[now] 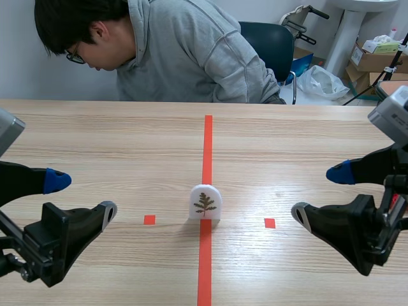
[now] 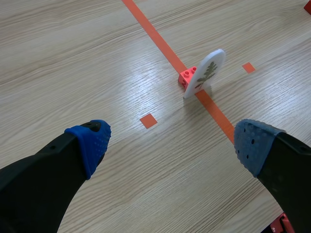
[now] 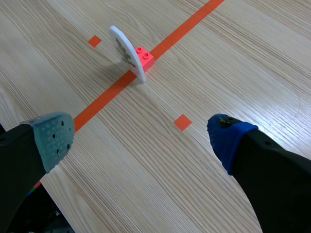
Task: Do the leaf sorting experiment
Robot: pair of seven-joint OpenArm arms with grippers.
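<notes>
A white arch-shaped card with a green-brown leaf picture (image 1: 205, 202) stands upright on the centre tape line, propped on a small red brick (image 2: 187, 76) behind it. From the left wrist the leaf card (image 2: 206, 73) is ahead and to the right of my left gripper (image 2: 170, 141), which is open. From the right wrist the card (image 3: 127, 52) and its red brick (image 3: 144, 58) are well ahead of my right gripper (image 3: 141, 133), also open. In the scene view the left gripper (image 1: 80, 194) and right gripper (image 1: 322, 191) flank the card, both apart from it.
A person in a grey hoodie (image 1: 185, 51) leans over the far edge of the wooden table (image 1: 127, 146). Behind are a blue chair (image 1: 271, 41), a plastic bag (image 1: 322, 81) and cardboard boxes (image 1: 370, 60).
</notes>
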